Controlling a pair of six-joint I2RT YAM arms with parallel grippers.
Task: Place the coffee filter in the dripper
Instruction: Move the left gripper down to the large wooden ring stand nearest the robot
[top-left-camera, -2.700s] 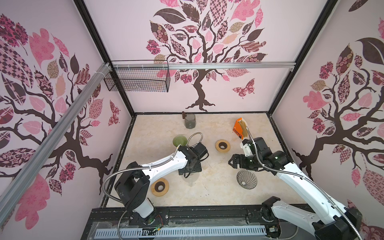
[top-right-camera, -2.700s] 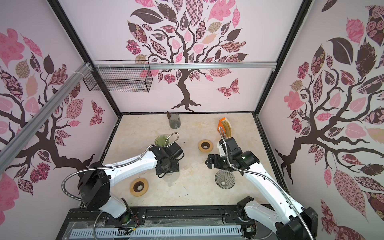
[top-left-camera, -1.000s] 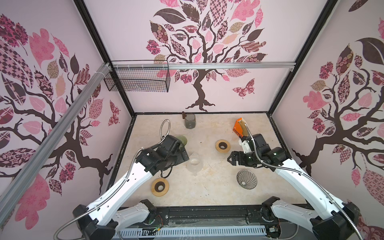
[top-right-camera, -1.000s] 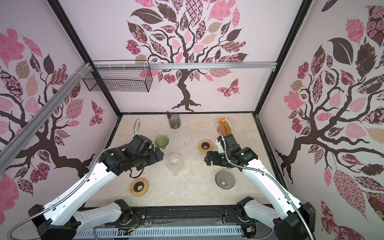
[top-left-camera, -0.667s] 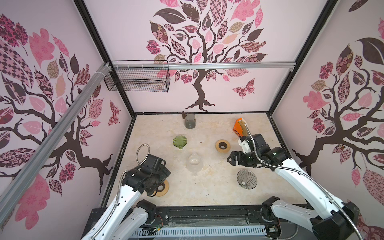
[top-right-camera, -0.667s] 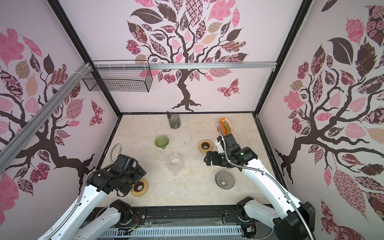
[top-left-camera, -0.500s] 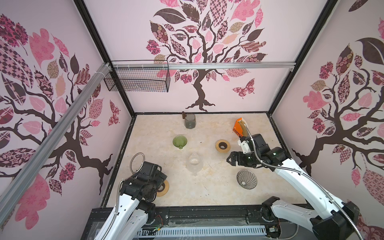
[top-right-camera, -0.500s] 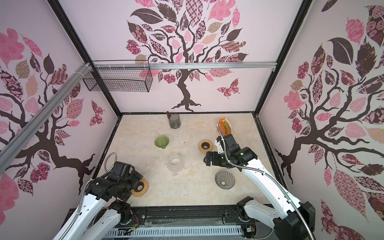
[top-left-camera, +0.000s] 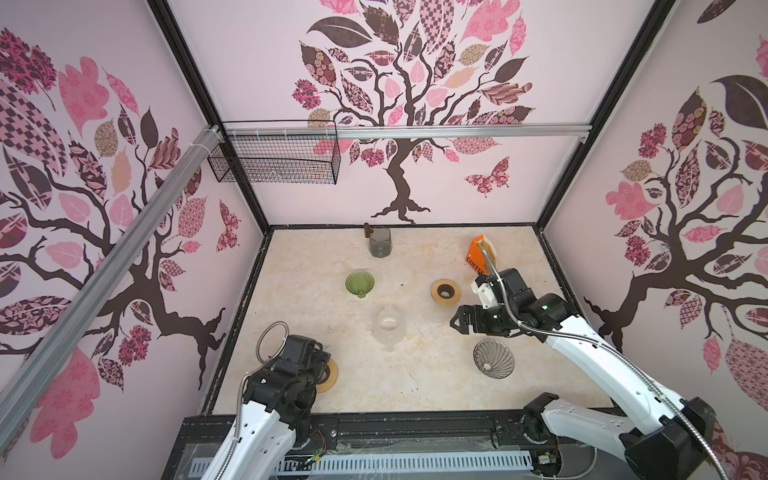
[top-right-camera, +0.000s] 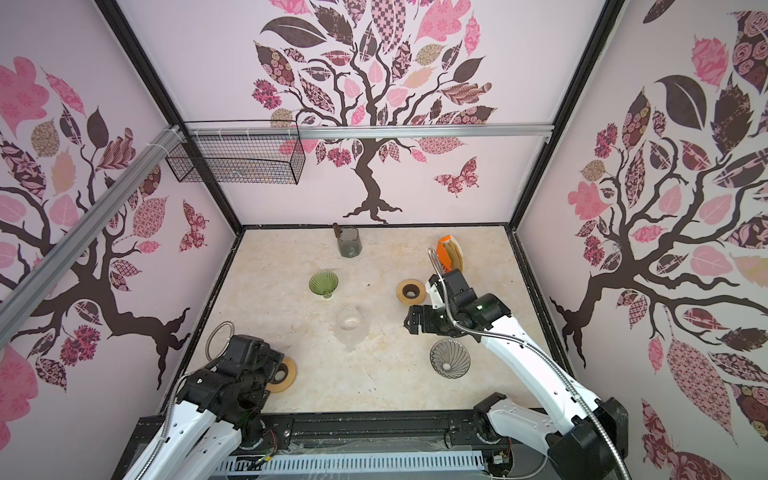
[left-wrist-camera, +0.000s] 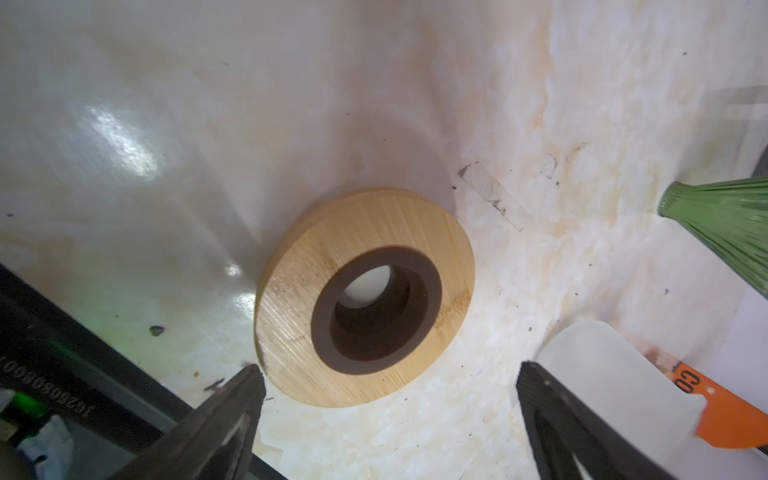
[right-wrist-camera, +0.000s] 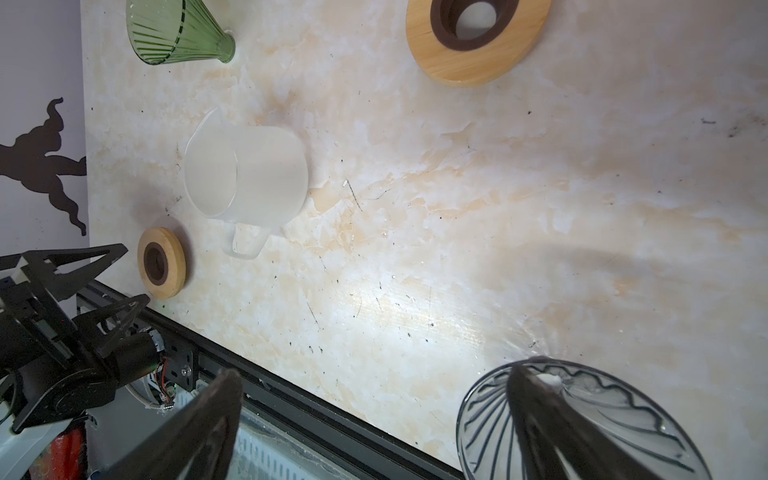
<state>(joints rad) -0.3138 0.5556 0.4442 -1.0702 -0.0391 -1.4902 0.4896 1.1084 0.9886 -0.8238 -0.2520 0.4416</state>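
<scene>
Fingers (right-wrist-camera: 195, 428) of the right gripper (top-left-camera: 457, 323) stand spread and empty above the table (top-left-camera: 415, 386). The left gripper (left-wrist-camera: 388, 368), equally wide and empty, hangs over a wooden ring (left-wrist-camera: 374, 224) at the table's 7 o'clock. The coffee filters (top-right-camera: 456, 254) sit upright in the orange box (top-left-camera: 475, 255), at 1 o'clock from the right gripper. The smoky dripper (top-left-camera: 493, 358) sits at its 5 o'clock, the green dripper (top-left-camera: 359, 282) at 10. Best, I judge: swing to the box, pinch one filter's top edge only, and lift straight.
</scene>
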